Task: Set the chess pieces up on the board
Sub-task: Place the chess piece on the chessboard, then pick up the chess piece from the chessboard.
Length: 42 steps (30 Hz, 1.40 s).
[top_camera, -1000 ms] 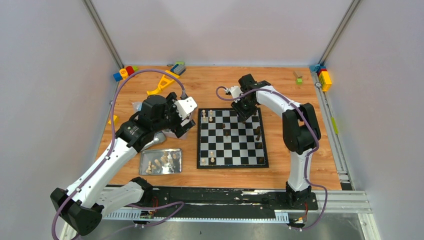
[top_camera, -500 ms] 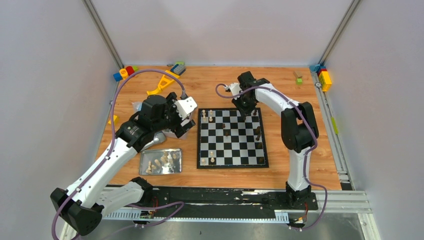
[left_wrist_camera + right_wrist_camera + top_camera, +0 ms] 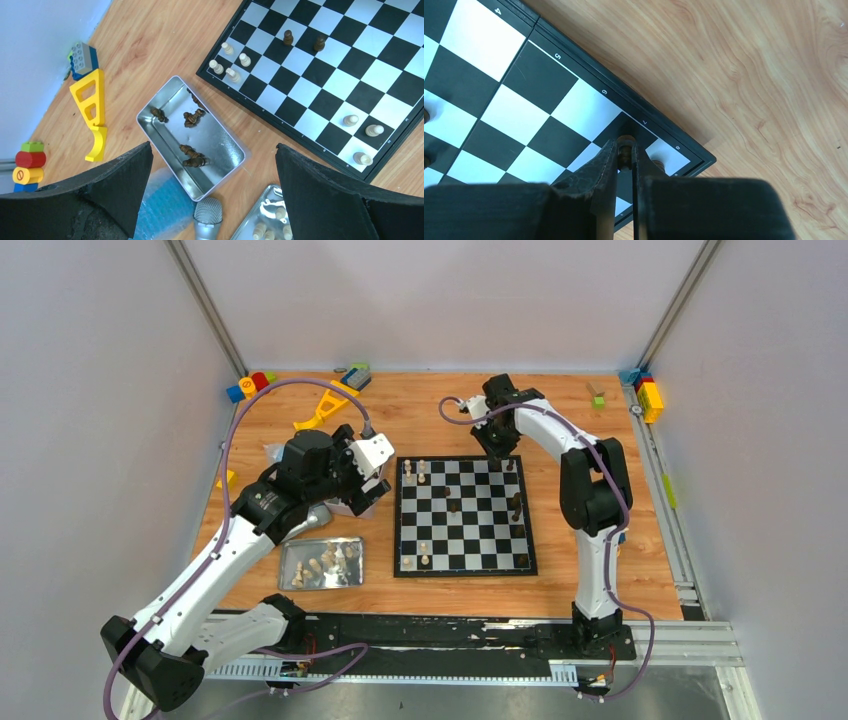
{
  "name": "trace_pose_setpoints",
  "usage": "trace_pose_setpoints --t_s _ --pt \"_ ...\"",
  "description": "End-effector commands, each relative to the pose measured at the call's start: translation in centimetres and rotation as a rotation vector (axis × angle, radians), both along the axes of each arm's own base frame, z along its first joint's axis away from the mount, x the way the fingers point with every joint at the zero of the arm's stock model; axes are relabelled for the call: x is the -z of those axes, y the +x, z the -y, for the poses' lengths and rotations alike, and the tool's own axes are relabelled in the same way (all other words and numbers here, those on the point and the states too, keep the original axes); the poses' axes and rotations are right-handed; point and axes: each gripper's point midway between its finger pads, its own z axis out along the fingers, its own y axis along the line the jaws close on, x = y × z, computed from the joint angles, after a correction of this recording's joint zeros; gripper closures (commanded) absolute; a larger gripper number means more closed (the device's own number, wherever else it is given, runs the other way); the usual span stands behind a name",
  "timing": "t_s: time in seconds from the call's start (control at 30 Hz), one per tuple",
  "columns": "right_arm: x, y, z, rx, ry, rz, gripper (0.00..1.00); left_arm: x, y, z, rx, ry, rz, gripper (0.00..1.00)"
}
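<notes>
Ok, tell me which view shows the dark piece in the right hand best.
The right wrist view: close up, the dark piece is pinched in the right hand at the board's corner. The top view shows only that hand over the far right corner, the piece too small to tell. The left wrist view misses it.

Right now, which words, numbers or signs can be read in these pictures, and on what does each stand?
"4", "5", "6", "7", "8": white numerals on the dark border of the chessboard, right wrist view.
Red circle with a bar, no letters: on the yellow toy block, left wrist view.
Border marks in the other views: too small to read.
No words or brands readable.
</notes>
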Motion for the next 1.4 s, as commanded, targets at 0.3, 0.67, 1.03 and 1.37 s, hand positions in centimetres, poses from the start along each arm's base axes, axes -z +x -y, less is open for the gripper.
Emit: trace_pose_setpoints --t_s 0.3,0.67,1.03,1.37 --pt "-2.3 1.2 -0.8 0.008 0.042 0.050 0.46 -0.7 0.2 0.2 0.010 -0.017 0.028 0.00" --pt "-7.2 -2.3 -7.4 -0.139 0.231 0.069 0.45 -1.2 -0.1 -0.6 -0.014 -0.019 0.044 0.00" --pt "-2.3 -6.2 -12.4 -0.293 0.168 -0.024 0.48 -2.2 -0.4 -0.8 -0.007 -0.020 0.049 0.00" --pt "-0.5 -6.9 -12.0 -0.303 0.119 -0.052 0.55 -1.9 -0.5 -0.8 -0.004 -0.016 0.043 0.00"
